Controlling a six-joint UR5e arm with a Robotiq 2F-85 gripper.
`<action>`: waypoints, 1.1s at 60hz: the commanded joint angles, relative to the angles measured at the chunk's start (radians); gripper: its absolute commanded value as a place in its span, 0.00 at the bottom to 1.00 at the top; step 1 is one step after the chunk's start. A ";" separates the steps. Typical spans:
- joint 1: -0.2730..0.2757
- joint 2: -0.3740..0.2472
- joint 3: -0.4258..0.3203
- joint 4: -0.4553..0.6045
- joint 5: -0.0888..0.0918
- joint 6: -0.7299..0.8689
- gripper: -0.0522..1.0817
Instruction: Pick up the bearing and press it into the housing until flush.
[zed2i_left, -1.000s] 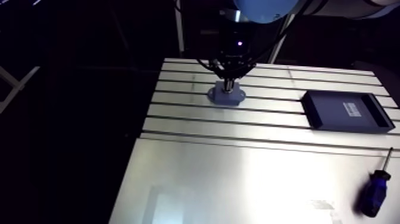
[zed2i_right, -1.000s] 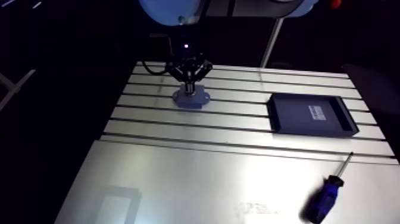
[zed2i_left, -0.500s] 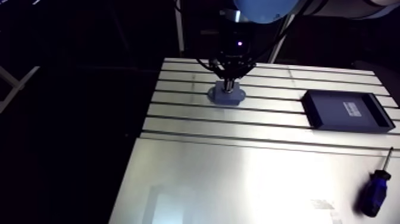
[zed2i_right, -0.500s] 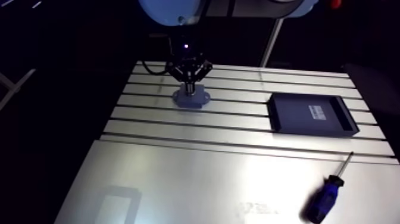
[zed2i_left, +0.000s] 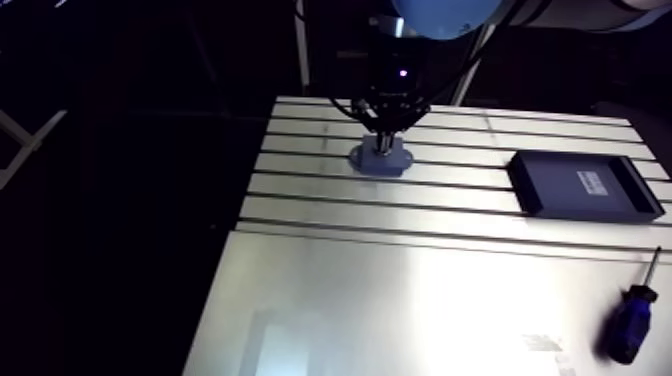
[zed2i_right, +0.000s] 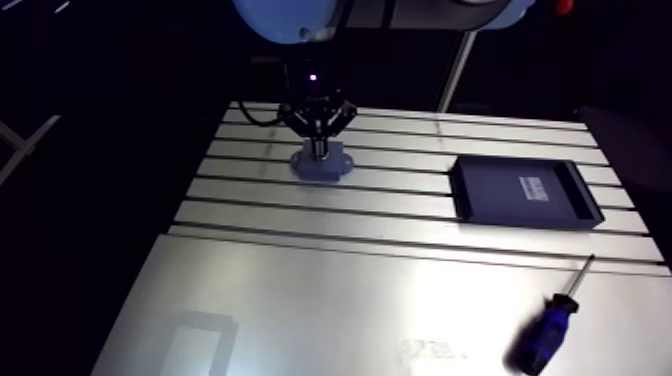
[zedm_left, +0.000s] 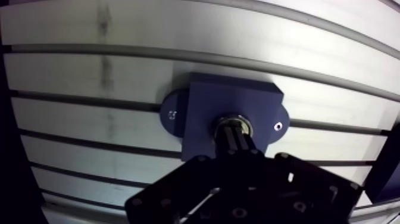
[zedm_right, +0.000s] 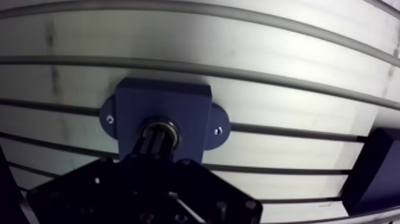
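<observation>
Here the bearing (zedm_left: 236, 126) sits in the housing (zedm_left: 205, 101) beneath the hand (zedm_left: 237, 140).

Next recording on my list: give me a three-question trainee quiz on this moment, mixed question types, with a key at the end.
1. True or false: the blue-handled screwdriver lies on the dark rectangular tray.
2. Where does the metal ring bearing sit? A) in the tray; B) in the bore of the blue flanged housing; C) beside the screwdriver.
3. Fill in (open/shut): over the bearing, the fingers of the gripper are ___.
Key: 1 false; 2 B; 3 shut.
</observation>
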 joint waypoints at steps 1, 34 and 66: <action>0.000 0.001 0.000 -0.001 0.000 -0.001 0.97; -0.001 0.011 0.005 -0.001 0.000 -0.002 0.97; -0.001 0.010 0.003 -0.001 0.000 -0.002 0.97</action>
